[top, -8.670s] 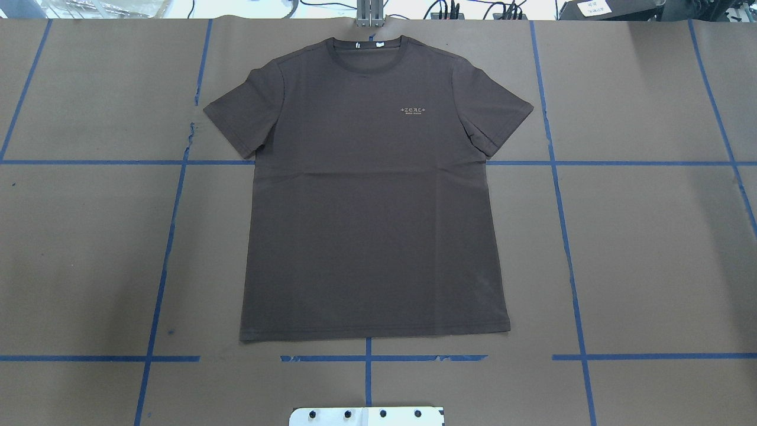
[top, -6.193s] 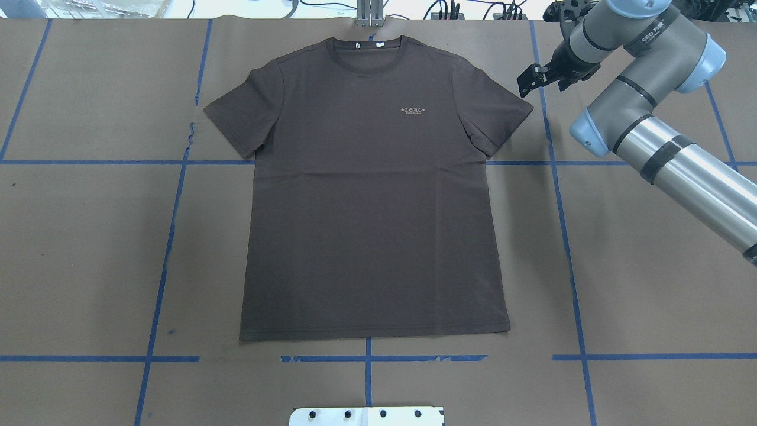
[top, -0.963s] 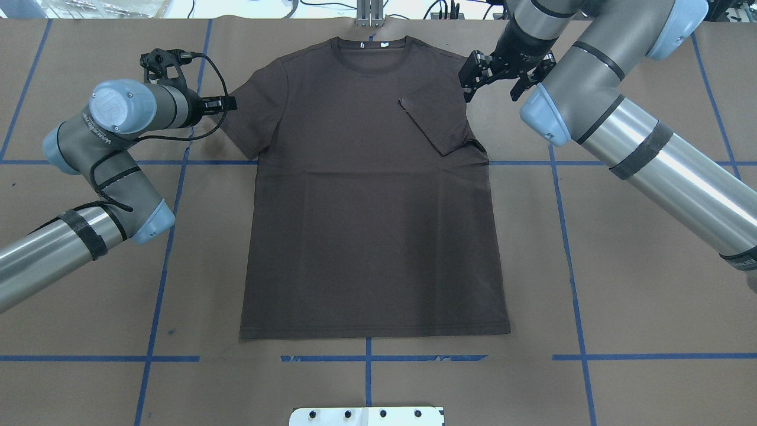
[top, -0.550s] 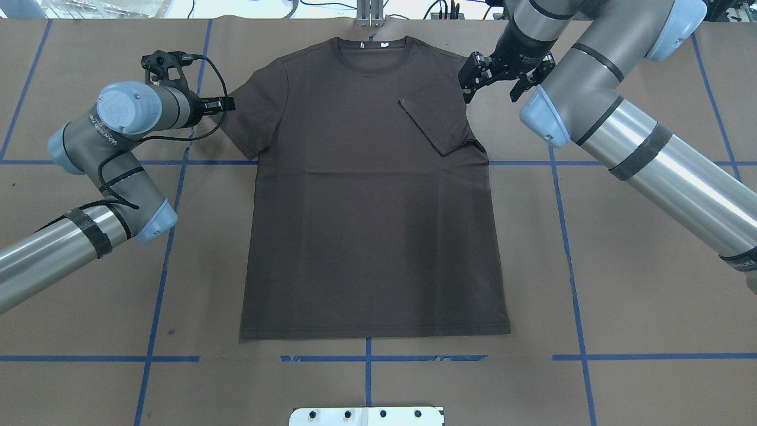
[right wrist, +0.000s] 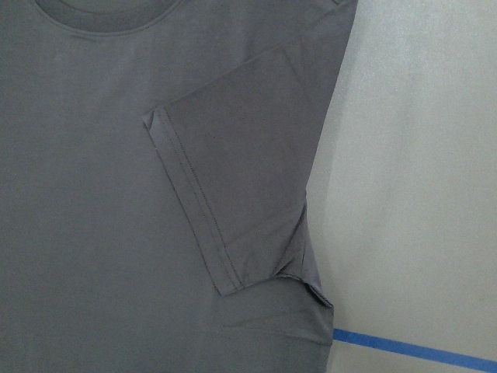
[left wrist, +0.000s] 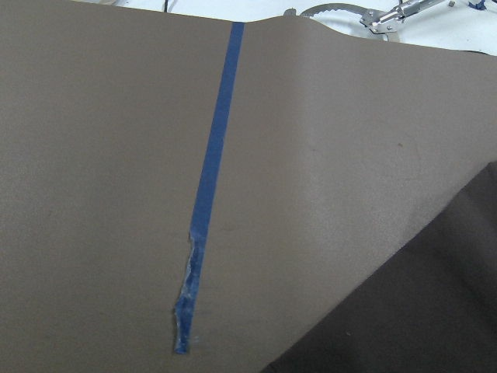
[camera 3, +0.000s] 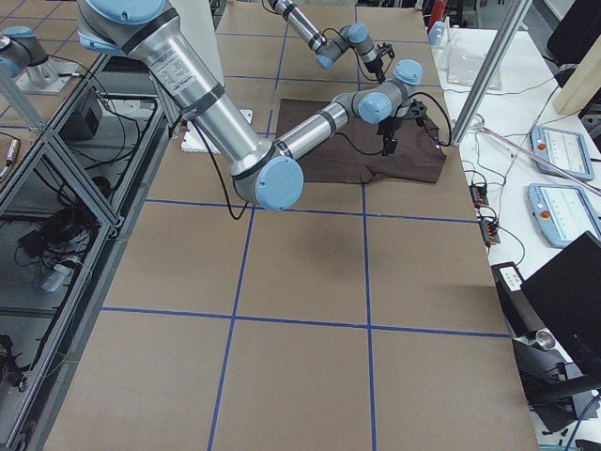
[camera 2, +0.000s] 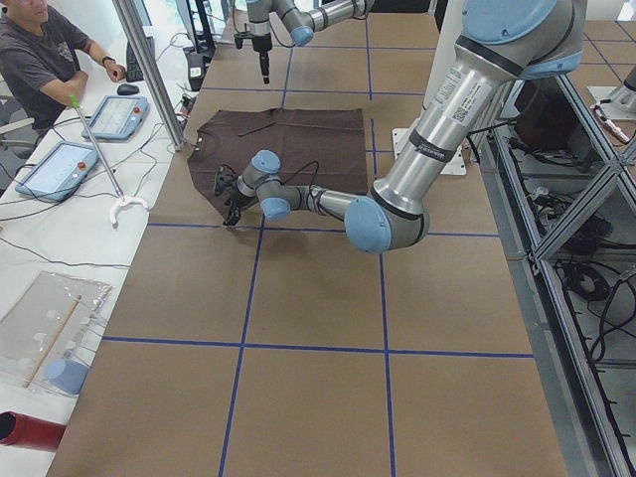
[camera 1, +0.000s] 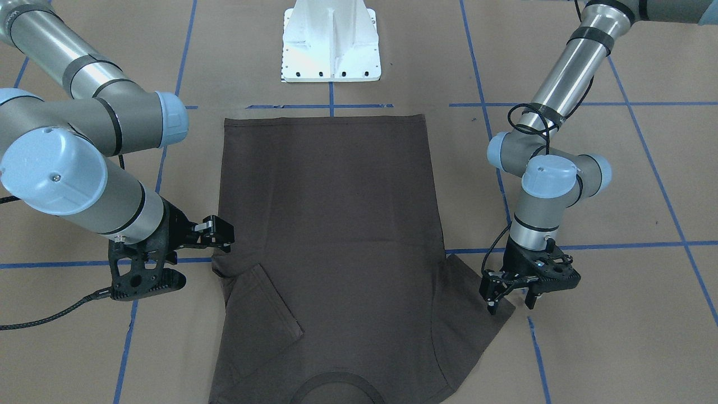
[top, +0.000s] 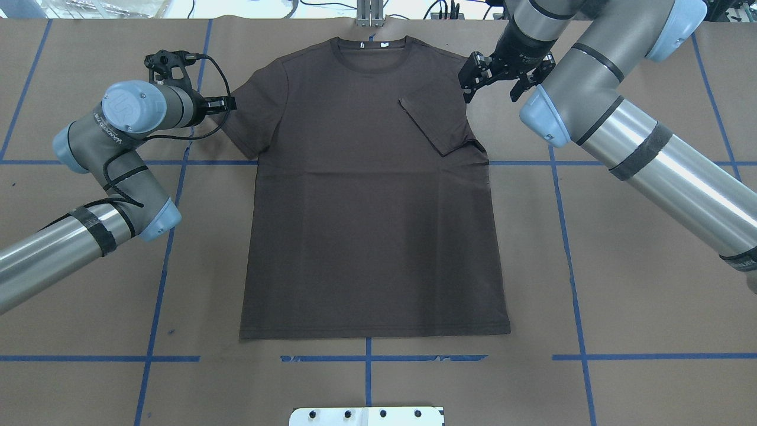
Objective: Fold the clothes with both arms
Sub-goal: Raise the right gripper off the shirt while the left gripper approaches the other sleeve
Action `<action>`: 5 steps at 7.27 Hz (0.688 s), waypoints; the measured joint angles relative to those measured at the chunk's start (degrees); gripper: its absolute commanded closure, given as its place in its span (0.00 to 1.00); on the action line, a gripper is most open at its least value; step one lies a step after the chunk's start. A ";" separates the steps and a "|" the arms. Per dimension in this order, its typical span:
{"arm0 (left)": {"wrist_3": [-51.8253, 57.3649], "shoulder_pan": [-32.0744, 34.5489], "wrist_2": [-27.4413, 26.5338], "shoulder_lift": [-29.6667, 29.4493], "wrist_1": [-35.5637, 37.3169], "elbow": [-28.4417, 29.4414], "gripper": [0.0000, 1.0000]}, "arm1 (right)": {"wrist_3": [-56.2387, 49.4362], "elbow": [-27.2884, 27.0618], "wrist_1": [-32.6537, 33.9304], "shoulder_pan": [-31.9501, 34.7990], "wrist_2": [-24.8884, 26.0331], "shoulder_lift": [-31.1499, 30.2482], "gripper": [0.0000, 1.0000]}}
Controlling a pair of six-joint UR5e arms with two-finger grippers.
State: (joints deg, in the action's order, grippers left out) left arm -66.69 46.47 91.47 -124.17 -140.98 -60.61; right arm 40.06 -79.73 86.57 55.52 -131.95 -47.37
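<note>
The left gripper [top: 226,104] was held with its fingers spread at the outer edge of the left sleeve [top: 251,115] of the shirt [top: 372,236]. In the front-facing view, one fingertip [camera 1: 492,306] was seen over the cuff. The right gripper [top: 491,89] was likewise spread, set by the right shoulder at the shirt's edge. It was held above the cloth, not touching it.

The shirt, dark brown-grey and short-sleeved, was laid flat and front up in the middle of the table [top: 650,266]. Its round ribbed collar [top: 371,52] was turned toward the far edge and its straight hem [top: 372,331] toward the robot's edge. Small white tags [top: 381,44] were shown inside the collar. The right sleeve [top: 434,124] was folded inward over the chest, its stitched cuff running diagonally, with a small pucker left at the armpit.

In the earliest frame no arm was in view, both sleeves were spread outward and pale chest lettering was visible; that lettering was now covered by the folded sleeve. Since 0.6 s before, the left arm [top: 112,118] had been shifted slightly toward the shirt, while the right arm [top: 650,154] was unchanged.
</note>
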 measured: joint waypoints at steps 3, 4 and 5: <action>0.20 -0.06 -0.01 -0.36 0.08 0.08 0.69 | -0.06 -0.01 0.00 -0.03 0.19 0.00 0.00; 0.58 -0.06 0.00 -0.39 0.08 0.07 0.78 | -0.06 0.00 0.00 -0.03 0.20 -0.02 0.00; 1.04 -0.06 0.02 -0.43 0.11 0.03 0.94 | -0.09 0.00 0.00 -0.01 0.20 -0.13 0.00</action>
State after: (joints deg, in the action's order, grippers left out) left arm -65.65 46.41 91.49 -124.60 -140.87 -60.58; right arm 39.97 -79.73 86.57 55.52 -131.75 -47.51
